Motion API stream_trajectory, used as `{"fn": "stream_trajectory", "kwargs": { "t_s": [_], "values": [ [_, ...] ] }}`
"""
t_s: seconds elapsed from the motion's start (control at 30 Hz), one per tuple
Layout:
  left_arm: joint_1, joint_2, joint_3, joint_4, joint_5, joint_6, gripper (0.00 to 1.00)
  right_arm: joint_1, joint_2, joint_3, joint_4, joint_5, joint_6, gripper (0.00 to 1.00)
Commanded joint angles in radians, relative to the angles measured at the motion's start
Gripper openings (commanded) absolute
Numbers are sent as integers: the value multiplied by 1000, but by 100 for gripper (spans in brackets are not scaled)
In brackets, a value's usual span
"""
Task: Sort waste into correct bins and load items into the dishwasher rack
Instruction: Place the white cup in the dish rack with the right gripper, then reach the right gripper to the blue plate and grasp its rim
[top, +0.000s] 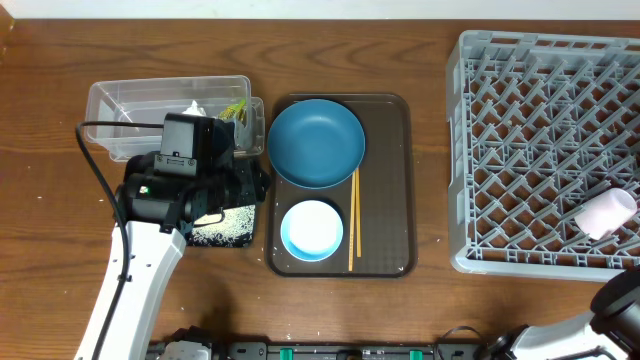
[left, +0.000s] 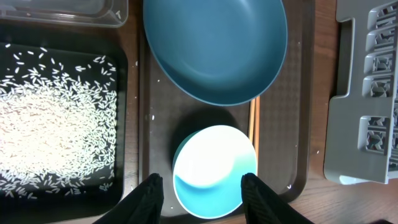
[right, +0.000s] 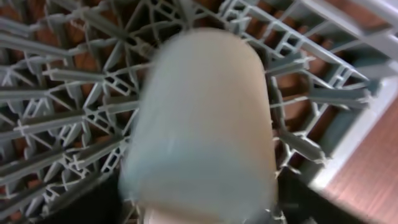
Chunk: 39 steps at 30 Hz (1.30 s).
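My left gripper (left: 199, 186) is open and empty, hovering with its fingers either side of the white bowl (left: 214, 171) on the brown serving tray. The dark blue plate (top: 315, 143) lies behind the bowl (top: 311, 230), and the chopsticks (top: 352, 220) lie along their right side. The black tray (left: 122, 155) holds the rice grains (left: 50, 130). The clear tub (top: 120, 100) holds the white tissue (top: 195, 108) and the yellow-green wrapper (top: 237, 110). The pinkish cup (top: 605, 213) lies tilted in the grey rack (top: 530, 100). It fills the blurred right wrist view (right: 199, 124) between the dark blurs of my right gripper's fingers. The green cup is out of view.
The brown serving tray (top: 390, 180) sits mid-table between the black tray and the rack. The rack's near left corner shows in the left wrist view (left: 367, 93). My left arm (top: 150, 250) covers part of the black tray. My right arm (top: 620, 300) is at the bottom right corner.
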<state>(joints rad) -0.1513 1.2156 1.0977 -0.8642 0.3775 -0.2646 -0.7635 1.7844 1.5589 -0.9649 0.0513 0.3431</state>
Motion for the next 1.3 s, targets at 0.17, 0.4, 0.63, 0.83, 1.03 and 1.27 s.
{"fn": "stream_trajectory", "kwargs": {
  "t_s": [0.17,0.4,0.63,0.83,1.03,1.27],
  "values": [
    [4,-2,6,-7,-13,10,44,-1,-23,48,15,-159,8,96],
    [4,-2,6,-31,-36,10,45,86,-133,72,-4,-430,-76,82],
    [4,-2,6,-144,-201,9,52,389,-198,71,-78,-474,-196,83],
    [4,-1,3,-187,-210,9,54,713,-141,61,-43,-425,-194,77],
    [4,-1,1,-187,-210,9,55,988,-21,61,35,-259,-95,73],
    [4,-1,1,-187,-210,9,55,1172,176,61,104,-198,-10,64]
  ]
}}
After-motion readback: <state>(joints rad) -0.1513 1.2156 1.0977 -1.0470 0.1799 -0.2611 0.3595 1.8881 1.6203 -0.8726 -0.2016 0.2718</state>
